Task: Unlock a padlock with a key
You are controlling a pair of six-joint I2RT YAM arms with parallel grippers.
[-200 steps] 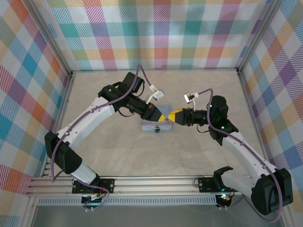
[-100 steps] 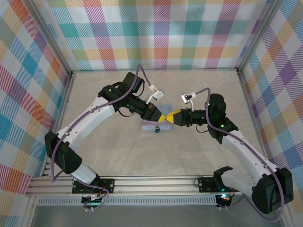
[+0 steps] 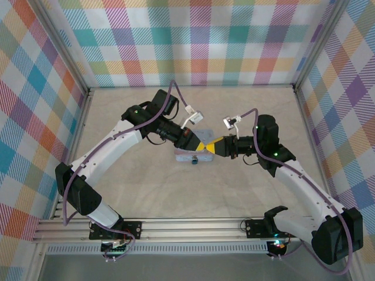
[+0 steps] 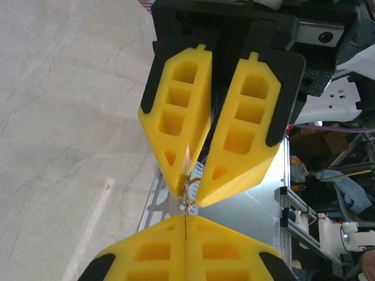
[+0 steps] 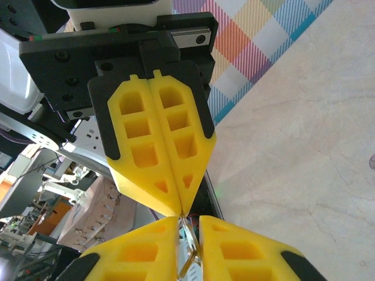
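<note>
beige table (image 3: 246, 117), pale-blue box (image 3: 193, 154) on it

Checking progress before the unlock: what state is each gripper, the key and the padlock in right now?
left gripper: shut on the key's end.
right gripper: nearly closed around the key, grip uncertain.
key: held in air between both grippers' tips.
padlock: on the front of the blue box, locked or not unclear.

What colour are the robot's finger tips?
Bright yellow. The left wrist view shows the right gripper's fingers best, ribbed with hollow pockets and black-backed.
</note>
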